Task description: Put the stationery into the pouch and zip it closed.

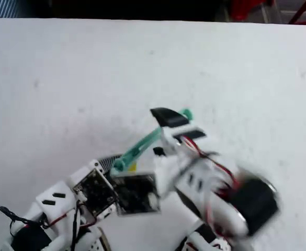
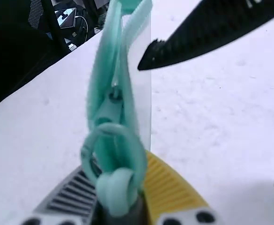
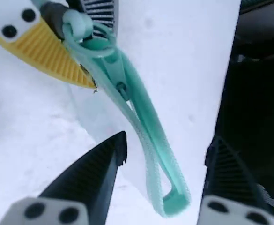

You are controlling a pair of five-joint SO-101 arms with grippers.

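– Teal zipper (image 1: 142, 144) lies mid-table in the high view, running from the left gripper (image 1: 119, 164) toward 2 o'clock. Grip on that end?
– Left gripper clenched on the pull (image 2: 113, 185). The ring and knob sit pinched between its pads (image 2: 172, 190), one yellow, one grey-ribbed.
– Right gripper (image 3: 170, 140)?
– Released. Its black fingers (image 3: 94, 176) stand apart with the zipper's far end between them, touching neither as far as I can see. In the high view it sits at the zipper's 2 o'clock end, close to centre.
– Pouch (image 2: 144, 108)?
– Pale, hard to tell from the white table (image 1: 64, 78). The left wrist view shows a straight edge just beside the zipper. Flat or lifted, cannot tell.
– Zipper itself?
– Slider is at the left gripper's end. Beyond it, toward the right gripper, the two tapes look parted in a narrow loop, joined again at the far tip.
– Arm positions?
– High view: left arm enters from 7 o'clock, right arm from 5 o'clock. The grippers face each other along the zipper.
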